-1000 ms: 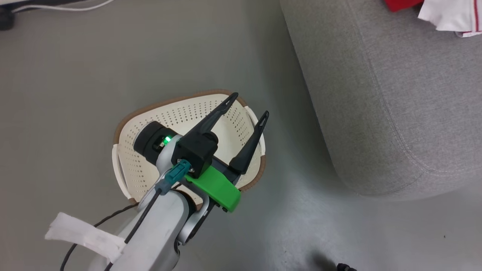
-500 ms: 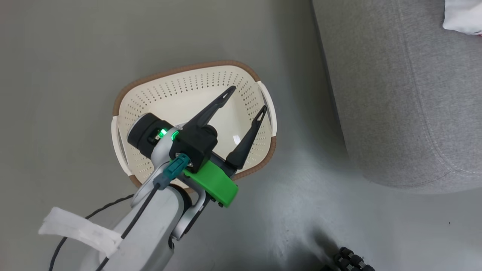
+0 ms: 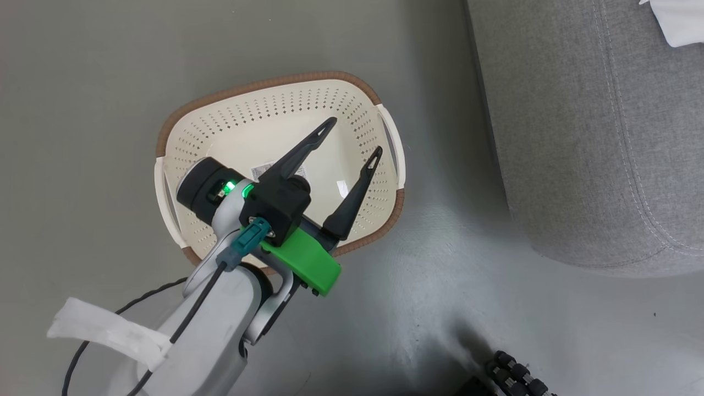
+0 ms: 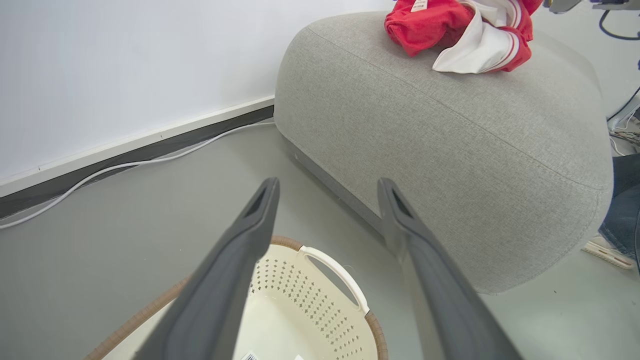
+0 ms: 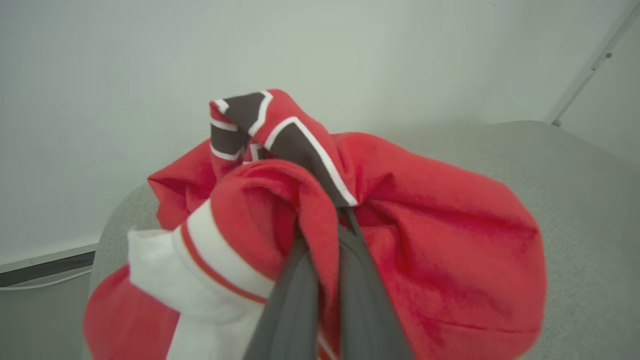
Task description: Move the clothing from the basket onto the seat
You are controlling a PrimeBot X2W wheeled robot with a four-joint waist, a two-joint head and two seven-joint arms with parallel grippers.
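The cream perforated basket (image 3: 275, 93) with a brown rim stands on the grey floor, and I see no clothing inside it, only a barcode label (image 3: 263, 169) on its floor. My left gripper (image 3: 353, 136) hovers over the basket's right half, open with nothing between its fingers; the left wrist view has it (image 4: 326, 186) above the basket (image 4: 320, 310). Red and white clothing (image 4: 465, 30) lies bunched on top of the grey seat (image 4: 450, 130). My right gripper (image 5: 327, 235) is shut on red clothing (image 5: 425, 240) over the seat (image 5: 575, 200), its fingertips buried in fabric.
The seat (image 3: 577, 137) stands just right of the basket with a narrow strip of floor between. A white cable (image 4: 125, 167) runs along the wall's baseboard. A person's denim leg (image 4: 622, 220) and shoe (image 4: 605, 252) are beside the seat. A black ribbed object (image 3: 511, 374) lies at the floor's lower right.
The head camera has shifted, so the basket is now higher in the picture and the seat's clothing sits at the top right corner. My left gripper stays open over the basket.
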